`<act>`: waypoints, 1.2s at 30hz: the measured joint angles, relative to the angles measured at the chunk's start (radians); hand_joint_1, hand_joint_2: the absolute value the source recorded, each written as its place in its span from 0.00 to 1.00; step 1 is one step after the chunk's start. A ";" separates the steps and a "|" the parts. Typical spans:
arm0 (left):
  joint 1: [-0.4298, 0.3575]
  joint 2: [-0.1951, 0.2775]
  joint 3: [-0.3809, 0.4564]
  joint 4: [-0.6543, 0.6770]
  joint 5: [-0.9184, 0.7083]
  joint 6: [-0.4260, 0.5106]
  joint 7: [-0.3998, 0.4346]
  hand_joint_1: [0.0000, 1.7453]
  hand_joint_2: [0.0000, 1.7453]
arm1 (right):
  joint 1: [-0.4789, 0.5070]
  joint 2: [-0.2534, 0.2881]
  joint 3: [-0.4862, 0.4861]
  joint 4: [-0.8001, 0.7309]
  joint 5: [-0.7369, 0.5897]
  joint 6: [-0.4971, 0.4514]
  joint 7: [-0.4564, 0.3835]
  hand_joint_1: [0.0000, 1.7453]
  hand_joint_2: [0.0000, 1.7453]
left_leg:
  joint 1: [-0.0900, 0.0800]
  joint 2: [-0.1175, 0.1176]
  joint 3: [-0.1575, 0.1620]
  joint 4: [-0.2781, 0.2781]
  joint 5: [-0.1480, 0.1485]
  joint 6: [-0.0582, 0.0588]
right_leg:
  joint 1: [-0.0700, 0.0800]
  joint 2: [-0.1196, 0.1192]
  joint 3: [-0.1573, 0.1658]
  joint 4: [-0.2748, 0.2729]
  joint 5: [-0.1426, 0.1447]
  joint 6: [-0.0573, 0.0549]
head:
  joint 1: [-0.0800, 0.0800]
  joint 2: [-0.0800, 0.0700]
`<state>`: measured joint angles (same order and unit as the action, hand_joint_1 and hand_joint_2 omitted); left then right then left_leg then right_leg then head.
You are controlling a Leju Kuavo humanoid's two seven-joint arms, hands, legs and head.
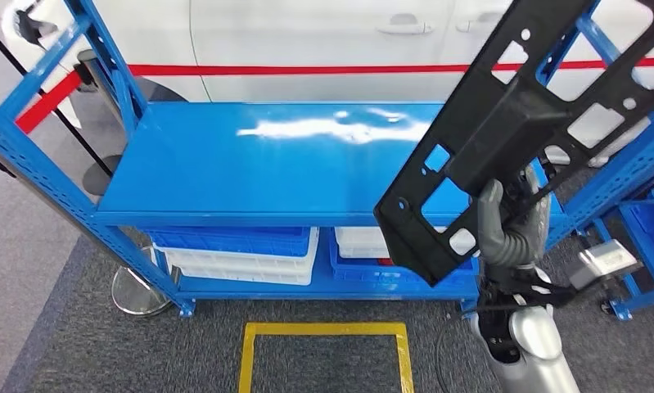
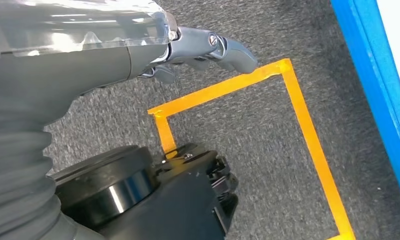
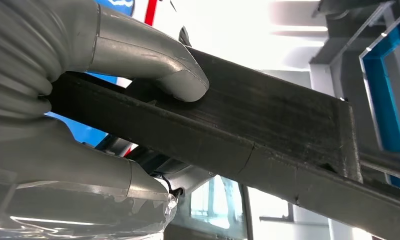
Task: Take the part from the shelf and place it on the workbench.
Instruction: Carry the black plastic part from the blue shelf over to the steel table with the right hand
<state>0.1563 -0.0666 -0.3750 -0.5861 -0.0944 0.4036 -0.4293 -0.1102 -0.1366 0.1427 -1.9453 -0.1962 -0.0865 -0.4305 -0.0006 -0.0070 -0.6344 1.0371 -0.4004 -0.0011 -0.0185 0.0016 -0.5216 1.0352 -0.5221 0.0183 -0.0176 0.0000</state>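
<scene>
One black part (image 1: 511, 123), two blue crates (image 1: 233, 240), at least three white crates (image 1: 241, 266)

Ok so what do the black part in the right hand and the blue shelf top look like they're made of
The black part looks like moulded or printed plastic, matte: the right wrist view shows fine ridged lines along its surface and no shine. It has cut-out openings. The right hand grips it.

The blue shelf top looks like painted sheet metal, glossy: it carries a bright white reflection. I can't confirm either material.
</scene>
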 joint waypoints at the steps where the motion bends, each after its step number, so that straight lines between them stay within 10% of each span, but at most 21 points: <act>1: -0.001 0.000 0.003 0.001 0.000 0.000 -0.001 0.00 1.00 | 0.008 0.003 0.000 -0.004 0.008 -0.004 -0.003 1.00 1.00 | 0.001 -0.001 -0.004 0.001 0.001 -0.006 | -0.001 -0.002 -0.007 -0.003 0.008 -0.008 | 0.001 0.000; 6: -0.004 -0.001 0.013 0.007 0.000 0.006 -0.003 0.00 1.00 | 0.054 0.021 0.000 -0.028 0.036 -0.018 -0.011 1.00 1.00 | 0.008 0.000 -0.071 0.205 -0.182 -0.030 | -0.001 -0.010 -0.068 -0.005 0.061 -0.039 | -0.001 0.000; 8: -0.008 -0.002 0.015 0.009 0.000 0.007 -0.002 0.00 1.00 | 0.072 0.029 0.001 -0.035 0.044 -0.025 -0.010 1.00 1.00 | 0.008 0.000 -0.064 0.277 -0.192 -0.031 | 0.004 -0.013 -0.098 -0.003 0.083 -0.039 | -0.001 0.000; 11: -0.018 -0.002 0.021 0.010 -0.001 0.007 0.004 0.00 1.00 | 0.090 0.041 0.005 -0.051 0.049 -0.033 -0.006 1.00 1.00 | 0.001 0.000 0.071 0.139 -0.129 -0.009 | 0.010 -0.014 -0.136 0.000 0.115 -0.036 | -0.001 0.000; 13: -0.023 -0.003 0.026 0.010 -0.003 0.007 0.006 0.00 1.00 | 0.104 0.047 0.008 -0.060 0.050 -0.037 -0.007 1.00 1.00 | -0.008 0.003 0.172 -0.003 -0.140 0.009 | 0.011 -0.016 -0.143 -0.001 0.134 -0.028 | 0.000 0.000; 15: -0.024 -0.004 0.029 0.011 -0.003 0.008 0.005 0.00 1.00 | 0.117 0.051 0.011 -0.064 0.050 -0.038 -0.009 1.00 1.00 | -0.015 0.005 0.199 -0.058 -0.144 0.017 | 0.007 -0.019 -0.141 -0.009 0.154 -0.015 | -0.002 0.000; 18: -0.024 -0.008 0.032 0.014 -0.004 0.009 0.004 0.00 1.00 | 0.131 0.055 0.015 -0.067 0.054 -0.044 -0.011 1.00 1.00 | -0.009 0.010 0.176 -0.081 -0.097 0.031 | 0.005 -0.014 -0.153 -0.003 0.133 0.002 | -0.004 0.000; 22: -0.024 -0.014 0.034 0.015 -0.009 0.009 0.007 0.00 1.00 | 0.152 0.060 0.017 -0.077 0.080 -0.062 -0.011 1.00 1.00 | -0.006 0.015 0.108 -0.080 -0.038 0.039 | 0.001 -0.008 -0.193 0.207 -0.046 0.017 | -0.003 0.000; 24: -0.023 -0.016 0.034 0.015 -0.011 0.008 0.006 0.00 1.00 | 0.166 0.063 0.019 -0.083 0.097 -0.071 -0.013 1.00 1.00 | -0.004 0.016 0.066 -0.067 -0.017 0.034 | -0.004 -0.008 -0.171 0.257 -0.015 0.024 | -0.003 0.000; 26: -0.023 -0.017 0.036 0.015 -0.011 0.008 0.006 0.00 1.00 | 0.175 0.066 0.022 -0.090 0.114 -0.081 -0.016 1.00 1.00 | 0.000 0.016 0.024 -0.042 -0.003 0.024 | -0.011 -0.007 -0.089 0.179 0.027 0.031 | -0.003 0.000; 28: -0.023 -0.018 0.038 0.015 -0.012 0.008 0.007 0.00 1.00 | 0.180 0.070 0.025 -0.099 0.130 -0.091 -0.020 1.00 1.00 | 0.001 0.015 -0.006 -0.016 0.007 0.012 | -0.010 -0.005 0.006 0.046 0.000 0.026 | -0.003 0.000; 31: -0.019 -0.019 0.041 0.016 -0.014 0.008 0.009 0.00 1.00 | 0.195 0.076 0.028 -0.111 0.144 -0.107 -0.026 1.00 1.00 | 0.001 0.012 -0.020 -0.007 0.027 -0.007 | -0.003 -0.003 0.028 -0.008 -0.018 -0.005 | -0.003 0.000; 33: -0.015 -0.020 0.043 0.017 -0.014 0.008 0.008 0.00 1.00 | 0.207 0.080 0.030 -0.117 0.143 -0.116 -0.034 1.00 1.00 | 0.006 0.011 -0.034 0.014 -0.003 -0.019 | -0.004 -0.007 0.010 -0.010 0.001 -0.024 | -0.003 0.000; 36: -0.010 -0.020 0.049 0.018 -0.014 0.008 0.003 0.00 1.00 | 0.225 0.085 0.032 -0.126 0.137 -0.125 -0.049 1.00 1.00 | 0.009 0.011 -0.076 0.167 -0.148 -0.031 | -0.002 -0.009 -0.032 -0.009 0.037 -0.040 | -0.005 0.000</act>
<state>0.1459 -0.0869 -0.3260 -0.5682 -0.1083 0.4120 -0.4259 0.1146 -0.0513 0.1744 -2.0714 -0.0587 -0.2112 -0.4793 0.0088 0.0037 -0.7106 1.2041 -0.5484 -0.0317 -0.0208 -0.0076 -0.5532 1.0261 -0.4852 -0.0215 -0.0224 0.0000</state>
